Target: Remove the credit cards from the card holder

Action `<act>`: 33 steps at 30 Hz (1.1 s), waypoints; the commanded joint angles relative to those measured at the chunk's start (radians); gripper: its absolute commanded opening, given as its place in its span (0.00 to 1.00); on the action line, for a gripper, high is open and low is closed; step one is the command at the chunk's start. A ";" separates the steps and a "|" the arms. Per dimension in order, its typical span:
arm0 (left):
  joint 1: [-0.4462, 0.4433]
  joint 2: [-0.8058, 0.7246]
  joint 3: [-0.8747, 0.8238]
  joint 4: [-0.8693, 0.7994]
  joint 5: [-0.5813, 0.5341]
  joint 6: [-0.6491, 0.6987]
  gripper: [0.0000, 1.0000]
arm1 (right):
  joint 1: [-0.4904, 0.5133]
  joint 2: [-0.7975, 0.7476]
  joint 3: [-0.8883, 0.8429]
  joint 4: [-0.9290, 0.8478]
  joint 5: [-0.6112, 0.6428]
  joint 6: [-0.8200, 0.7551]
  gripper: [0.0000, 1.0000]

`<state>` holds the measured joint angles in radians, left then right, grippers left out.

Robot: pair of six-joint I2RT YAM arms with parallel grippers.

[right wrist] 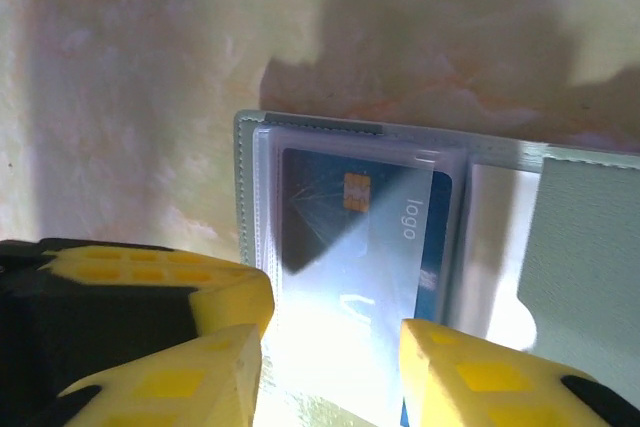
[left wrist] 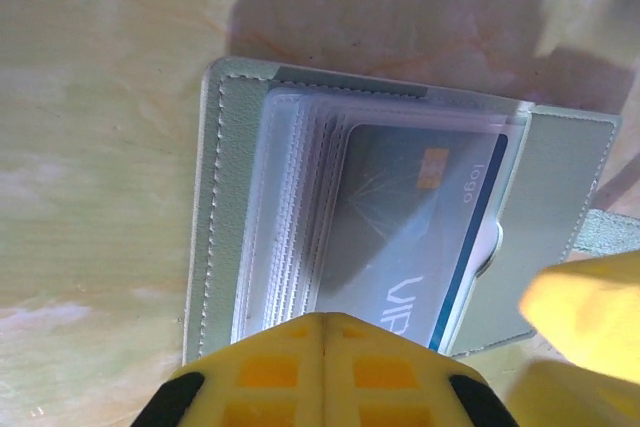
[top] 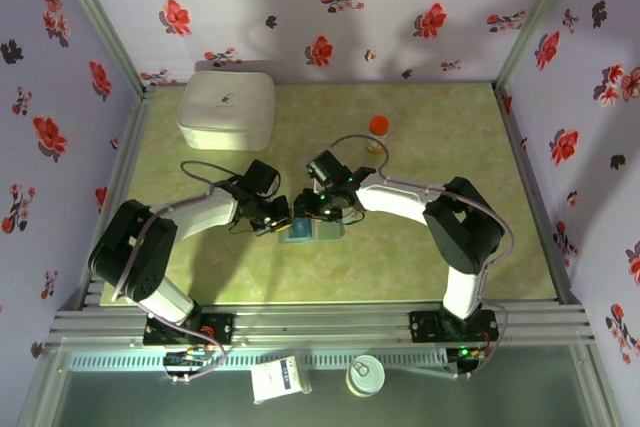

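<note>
From above, the soft grey-blue card holder [top: 312, 232] lies open at the centre of the mottled green surface [top: 430, 137], with floral walls [top: 400, 7] around it. In my left wrist view, my left gripper [left wrist: 322, 347], fingers pressed together, meets ribbed clear sleeves [left wrist: 290, 217] over a glossy blue card [left wrist: 400, 237]. In my right wrist view, my right gripper [right wrist: 330, 342] stands apart, astride that card.

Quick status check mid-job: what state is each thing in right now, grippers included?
card holder: lying open.
blue card: tucked inside a clear sleeve, not out yet.
left gripper: shut, at the holder's near edge.
right gripper: open, one finger on either side of the sleeved card.
white box: closed.
orange-capped bottle: upright, cap on.
</note>
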<state>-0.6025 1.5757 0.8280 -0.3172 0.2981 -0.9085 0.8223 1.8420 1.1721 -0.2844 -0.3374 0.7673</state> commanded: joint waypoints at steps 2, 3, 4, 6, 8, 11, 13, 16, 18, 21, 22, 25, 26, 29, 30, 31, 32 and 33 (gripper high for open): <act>-0.004 0.016 0.007 -0.026 -0.022 0.020 0.04 | -0.004 0.040 -0.006 0.046 -0.061 -0.002 0.39; -0.004 0.016 0.005 -0.024 -0.023 0.020 0.04 | -0.005 0.045 -0.008 0.050 -0.064 -0.003 0.38; -0.003 0.018 0.005 -0.025 -0.022 0.019 0.04 | -0.005 0.050 -0.009 0.050 -0.064 -0.003 0.38; -0.004 0.022 0.007 -0.025 -0.022 0.020 0.04 | -0.005 0.059 -0.009 0.040 -0.056 -0.003 0.38; -0.003 0.021 0.007 -0.025 -0.023 0.019 0.04 | -0.005 0.062 -0.011 0.031 -0.042 -0.005 0.37; -0.004 0.029 0.008 -0.026 -0.023 0.018 0.04 | -0.008 0.055 -0.018 0.012 -0.016 -0.011 0.37; -0.004 0.032 0.010 -0.029 -0.022 0.020 0.04 | -0.009 0.052 -0.020 0.008 -0.012 -0.012 0.37; -0.003 0.036 0.010 -0.029 -0.022 0.020 0.03 | -0.011 0.048 -0.024 0.004 -0.003 -0.014 0.37; -0.003 0.035 0.012 -0.032 -0.022 0.022 0.04 | -0.011 0.045 -0.024 -0.007 0.007 -0.019 0.37; -0.004 0.030 0.013 -0.034 -0.023 0.020 0.04 | -0.011 0.035 -0.028 -0.002 0.002 -0.020 0.38; -0.003 0.029 0.014 -0.033 -0.023 0.020 0.03 | -0.011 0.032 -0.027 0.001 -0.001 -0.020 0.38; -0.003 0.019 0.019 -0.036 -0.022 0.018 0.03 | -0.013 0.012 -0.039 0.029 -0.028 -0.013 0.40; -0.004 0.011 0.020 -0.037 -0.022 0.017 0.04 | -0.013 0.001 -0.044 0.043 -0.037 -0.010 0.40; -0.003 -0.005 0.026 -0.041 -0.027 0.016 0.04 | -0.020 -0.036 -0.066 0.059 -0.032 -0.004 0.41; -0.002 -0.006 0.031 -0.051 -0.030 0.021 0.04 | -0.025 -0.047 -0.073 0.051 -0.017 -0.003 0.41; -0.002 -0.004 0.035 -0.065 -0.038 0.026 0.04 | -0.030 -0.055 -0.078 0.036 0.001 -0.002 0.41; -0.002 -0.005 0.037 -0.079 -0.050 0.033 0.04 | -0.036 -0.063 -0.081 0.010 0.029 -0.005 0.41; -0.001 -0.005 0.034 -0.087 -0.061 0.038 0.04 | -0.042 -0.069 -0.087 -0.011 0.050 -0.007 0.41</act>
<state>-0.6022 1.5929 0.8383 -0.3454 0.2787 -0.9043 0.8013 1.8183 1.1023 -0.2459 -0.3504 0.7670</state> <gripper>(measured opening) 0.038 0.408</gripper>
